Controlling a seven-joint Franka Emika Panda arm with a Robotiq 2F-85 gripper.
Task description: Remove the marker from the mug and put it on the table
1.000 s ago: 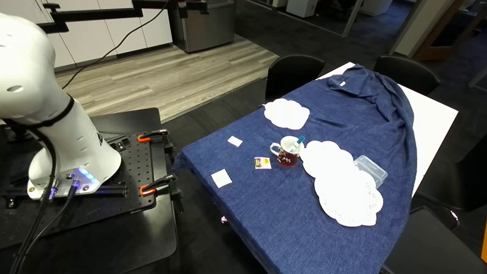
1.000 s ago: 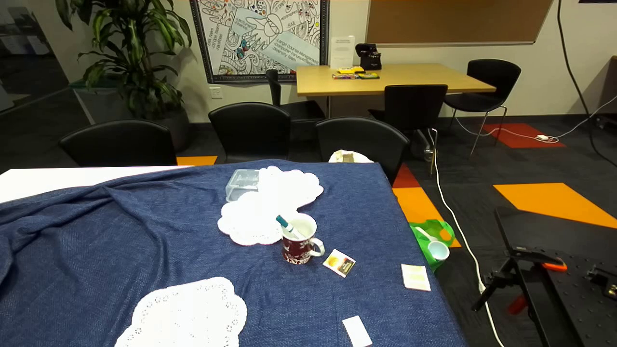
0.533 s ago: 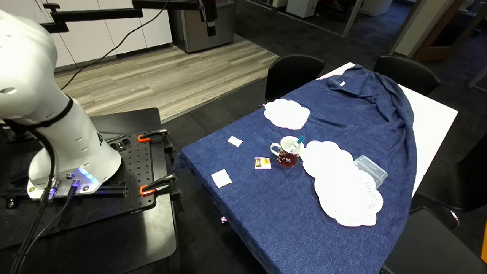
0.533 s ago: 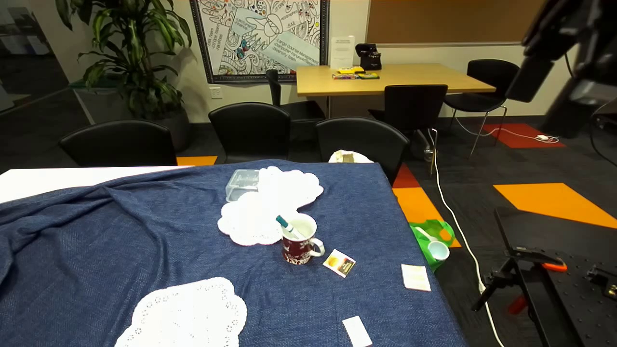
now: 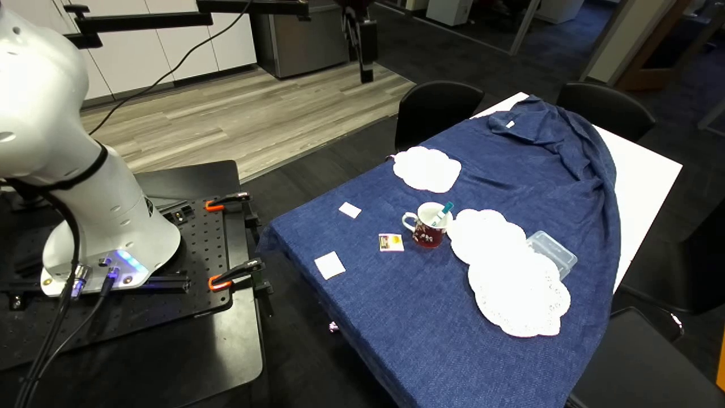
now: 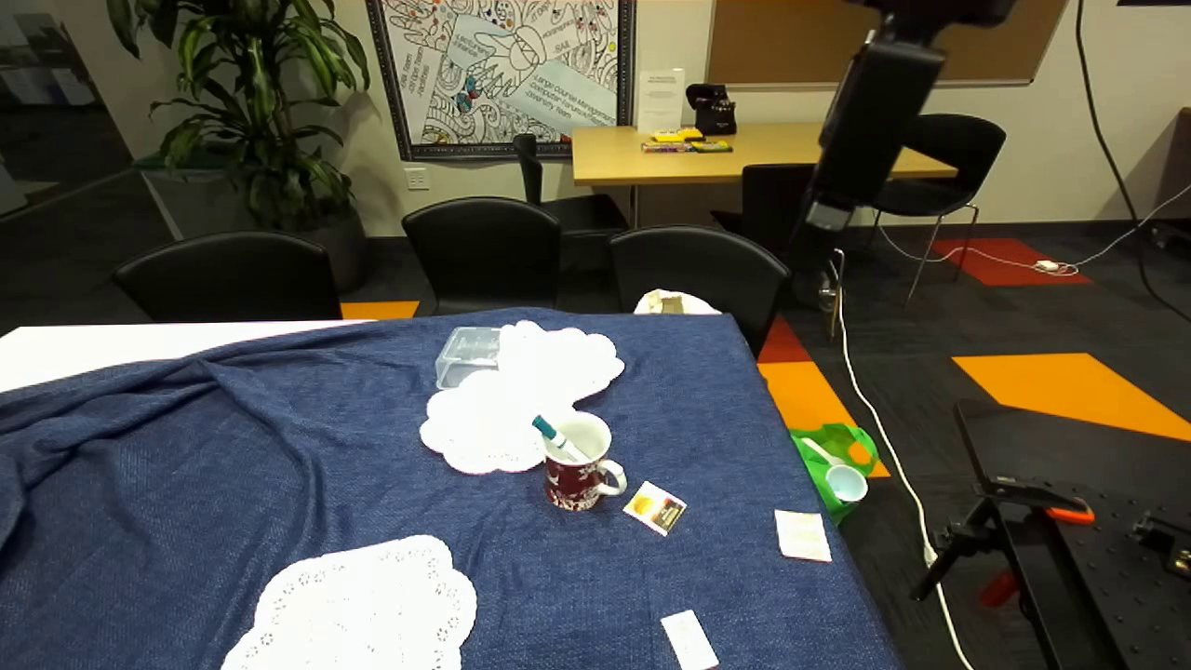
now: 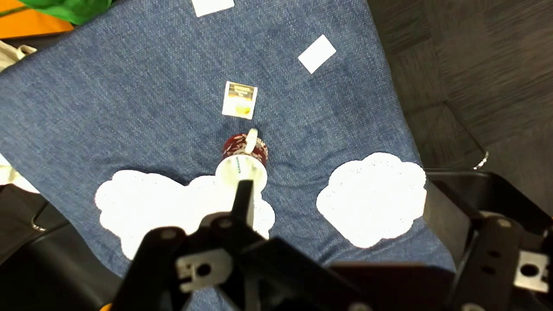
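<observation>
The mug (image 5: 427,235) stands upright on the table (image 5: 396,317), dark red with a pale pattern, white inside, its handle toward the tea packet. It also shows in an exterior view (image 6: 573,486) and in the wrist view (image 7: 235,144). The marker (image 5: 444,212), white with a teal cap, leans in the mug with the cap above the rim, as in an exterior view (image 6: 551,434). In the wrist view only part of the marker (image 7: 238,165) shows; a finger covers the rest. My gripper (image 7: 341,188) is open and empty, high above and away from the mug.
A printed tea packet (image 5: 391,242) lies beside the mug's handle. Two white squares (image 5: 329,265) (image 5: 350,210) lie near the table edge. White doilies (image 5: 518,294) (image 5: 427,170) and a clear plastic box (image 5: 552,254) lie on the blue cloth. Black chairs (image 6: 479,251) surround the table.
The gripper has come down into both exterior views and moved toward the table. The mug, marker and other table items have not moved.
</observation>
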